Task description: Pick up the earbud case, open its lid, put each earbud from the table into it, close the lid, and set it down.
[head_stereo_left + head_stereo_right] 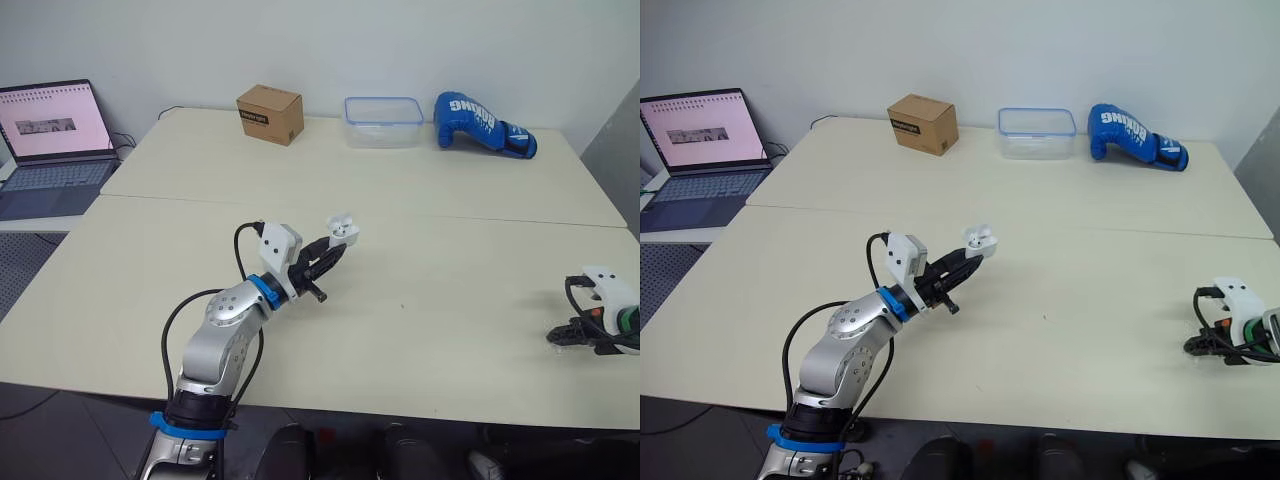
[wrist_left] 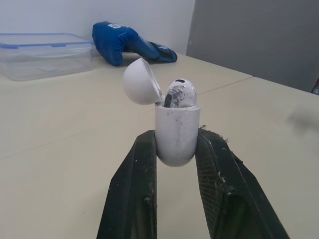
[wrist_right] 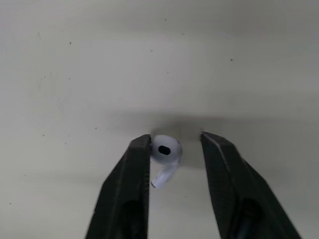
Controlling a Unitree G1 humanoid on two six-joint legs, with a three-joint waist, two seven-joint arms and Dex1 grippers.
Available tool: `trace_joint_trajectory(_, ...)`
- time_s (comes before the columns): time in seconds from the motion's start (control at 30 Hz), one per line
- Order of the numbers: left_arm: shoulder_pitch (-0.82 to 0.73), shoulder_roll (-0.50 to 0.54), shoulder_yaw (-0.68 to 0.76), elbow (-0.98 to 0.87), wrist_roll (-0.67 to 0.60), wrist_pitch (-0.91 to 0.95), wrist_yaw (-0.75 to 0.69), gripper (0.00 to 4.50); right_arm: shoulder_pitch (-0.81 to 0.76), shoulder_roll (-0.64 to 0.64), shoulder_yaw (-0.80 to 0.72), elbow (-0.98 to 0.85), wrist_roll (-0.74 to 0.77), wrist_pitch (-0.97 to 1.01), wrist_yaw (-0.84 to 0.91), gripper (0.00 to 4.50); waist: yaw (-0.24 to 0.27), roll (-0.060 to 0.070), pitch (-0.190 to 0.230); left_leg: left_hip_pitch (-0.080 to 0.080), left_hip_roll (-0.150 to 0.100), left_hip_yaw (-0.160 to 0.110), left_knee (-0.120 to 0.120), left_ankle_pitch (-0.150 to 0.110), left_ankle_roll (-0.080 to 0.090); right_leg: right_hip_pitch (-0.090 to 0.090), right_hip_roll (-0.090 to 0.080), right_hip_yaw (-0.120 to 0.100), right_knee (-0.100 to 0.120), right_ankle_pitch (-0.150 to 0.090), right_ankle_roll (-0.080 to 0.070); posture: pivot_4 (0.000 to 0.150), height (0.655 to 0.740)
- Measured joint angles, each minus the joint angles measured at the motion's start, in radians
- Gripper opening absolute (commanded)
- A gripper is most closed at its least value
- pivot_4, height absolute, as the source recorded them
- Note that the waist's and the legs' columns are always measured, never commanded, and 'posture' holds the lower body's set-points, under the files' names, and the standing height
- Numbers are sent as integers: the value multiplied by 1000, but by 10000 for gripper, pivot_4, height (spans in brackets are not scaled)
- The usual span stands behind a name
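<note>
The left end effector (image 1: 335, 252) was closed on the lower body of the earbud case (image 2: 177, 134). It held the case upright above the tabletop (image 1: 430, 300), a little toward 9 o'clock from the middle. The case's lid (image 2: 140, 82) was swung open. One earbud (image 2: 180, 93) sat inside, its rounded head showing above the rim. The second slot could not be made out.

The right end effector (image 3: 175, 140) was low over the tabletop toward 4 o'clock, near the right edge. Its fingers were parted on either side of the second earbud (image 3: 164, 149), which lay on the tabletop. The earbud sat close against one finger, with a gap to the other, and was not yet gripped.

The step in hand appeared to be picking up this last earbud. The next move would call for closing gently on the small rounded head so that it does not slip or skitter away. After that would come lifting it, carrying it toward 9 o'clock to the open case, and lining its stem up with the free slot. Closing the lid and setting the case down remained to be done.

At 12 o'clock on the far tabletop stood a clear plastic tub (image 1: 383, 122) with a blue rim, apparently empty. Beside it toward 11 o'clock was a shut cardboard box (image 1: 269, 114), its contents unseen. A blue boxing glove (image 1: 483, 124) lay at 1 o'clock. An open laptop (image 1: 55, 145) sat off at 10 o'clock.
</note>
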Motion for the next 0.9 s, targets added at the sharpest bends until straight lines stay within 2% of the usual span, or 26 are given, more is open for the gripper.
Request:
trace_joint_trajectory(0.07,0,0,0,0,0,1,0,7323,1,0,0,-1,2,-2,1,414,0,0,0,0,0,0,0,0,0,0,0,0,0,0,0,1500,7400)
trace_joint_trajectory(0.1,0,1,0,0,0,1,0,7323,3,0,1,0,1,-2,1,124,0,0,0,0,0,0,0,0,0,0,0,0,0,0,0,1500,7400)
trace_joint_trajectory(0.37,-4,0,-3,0,0,1,-4,7323,-77,72,-31,2,41,62,-11,124,-2,0,0,0,0,0,0,0,0,0,0,0,0,0,0,1500,7400)
trace_joint_trajectory(0.57,-11,2,-4,0,0,1,-17,7323,-83,30,-40,36,36,-16,-12,124,2,0,0,-1,-1,0,0,-1,1,0,0,0,-1,1,-2,1500,7400)
trace_joint_trajectory(0.67,-11,1,-6,1,0,1,-20,7323,-49,-21,-38,50,31,-69,11,5763,2,0,0,-1,-1,0,0,-1,1,0,-1,0,-1,1,-1,1500,7400)
trace_joint_trajectory(0.9,-9,-3,-16,1,0,0,-22,7323,56,-97,-63,36,43,-56,46,29530,1,0,0,0,0,0,0,-1,1,0,0,0,0,0,0,1500,7400)
